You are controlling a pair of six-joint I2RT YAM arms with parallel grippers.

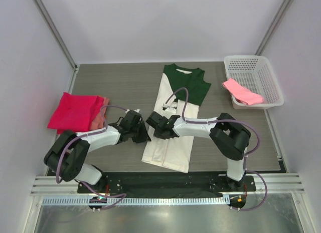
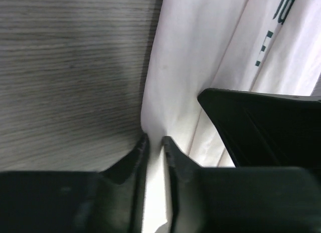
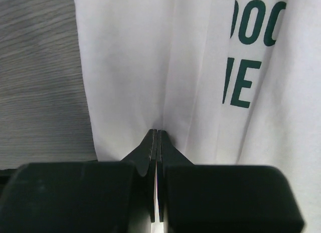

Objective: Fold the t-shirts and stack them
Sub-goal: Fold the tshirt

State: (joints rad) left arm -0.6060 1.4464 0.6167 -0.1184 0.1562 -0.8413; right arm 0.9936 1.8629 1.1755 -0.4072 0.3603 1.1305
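Observation:
A cream-white t-shirt with dark green shoulders (image 1: 173, 120) lies folded lengthwise in the middle of the table. My left gripper (image 1: 145, 135) is at its left edge, and its jaws (image 2: 155, 143) are closing on a fold of the white cloth (image 2: 200, 57). My right gripper (image 1: 154, 124) is just beside it, shut tight on a pinch of the same shirt (image 3: 157, 134), left of the green print (image 3: 248, 57). A red-pink shirt (image 1: 74, 110) lies folded at the left with a salmon one (image 1: 102, 119) under it. A light pink shirt (image 1: 242, 91) hangs over the basket's rim.
A white mesh basket (image 1: 258, 72) stands at the back right. White walls close in the table on three sides. The right gripper's black body (image 2: 261, 128) sits very close to my left fingers.

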